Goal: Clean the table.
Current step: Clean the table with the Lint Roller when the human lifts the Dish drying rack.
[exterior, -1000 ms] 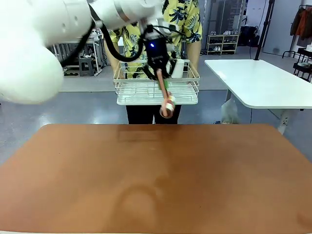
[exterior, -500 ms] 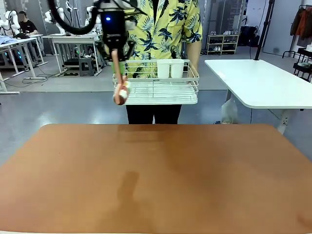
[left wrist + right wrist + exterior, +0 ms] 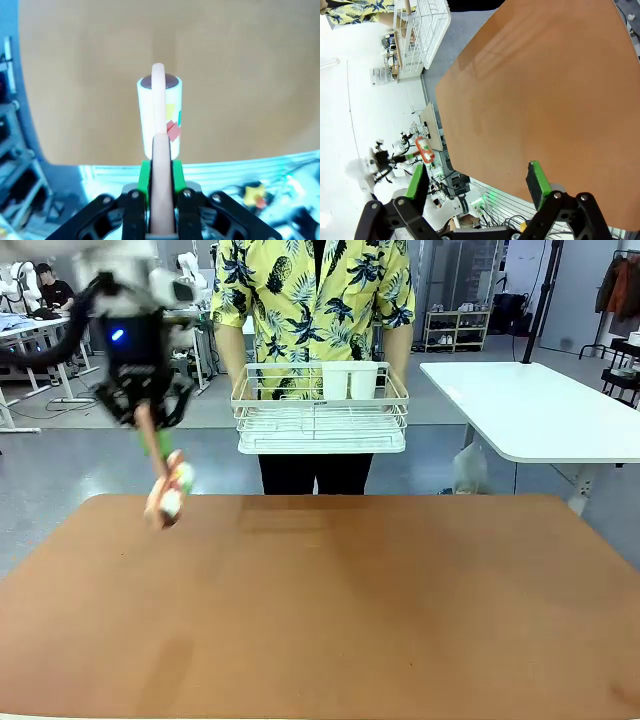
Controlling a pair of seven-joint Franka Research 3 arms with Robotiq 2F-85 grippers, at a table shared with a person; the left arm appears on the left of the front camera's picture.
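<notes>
One wide reddish-brown, leather-like table (image 3: 400, 610) lies under both arms. The right gripper (image 3: 476, 176) hangs released above it. The left gripper (image 3: 152, 435) is clenched on a pink-handled white lint roller (image 3: 168, 496), head angled down near the table's far-left edge, probably ready to roll.

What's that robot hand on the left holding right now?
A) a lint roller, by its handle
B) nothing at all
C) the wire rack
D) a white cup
A: the left hand is shut on the pink handle of a lint roller, whose white roll hangs over the table.
</notes>
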